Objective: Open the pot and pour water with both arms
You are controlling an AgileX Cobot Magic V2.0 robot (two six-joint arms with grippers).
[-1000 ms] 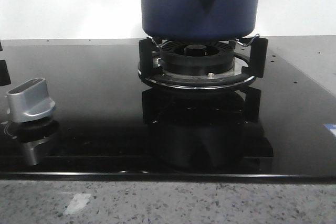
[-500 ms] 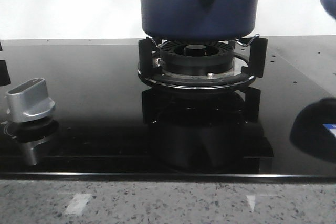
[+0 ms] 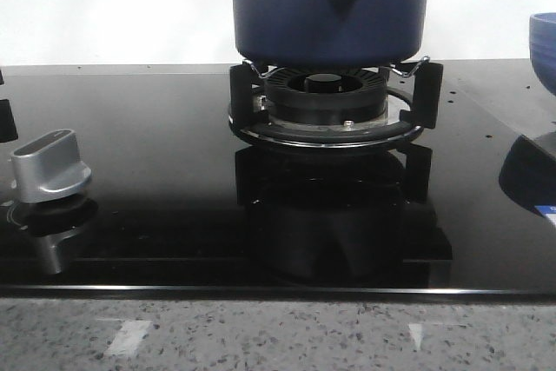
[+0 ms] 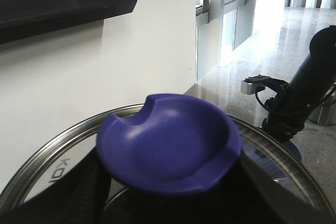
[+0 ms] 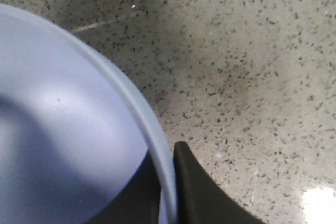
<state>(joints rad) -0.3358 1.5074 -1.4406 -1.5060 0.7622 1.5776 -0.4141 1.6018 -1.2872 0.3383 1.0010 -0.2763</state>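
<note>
A knob [image 3: 48, 167] sits at the left of the counter [image 3: 156, 145]; the pot [image 3: 330, 6] stands mid-frame on the burner [image 3: 326, 106]. The left claw [image 4: 168, 203] looks clamped about the lid's [image 4: 47, 182] blue handle [image 4: 168, 148], so opening seems in hand; next it should lift straight up. At far right a bowl [image 3: 546, 49] hangs, its rim [image 5: 157, 156] pinched in the right claw [image 5: 168, 182], well apart from the pot.
</note>
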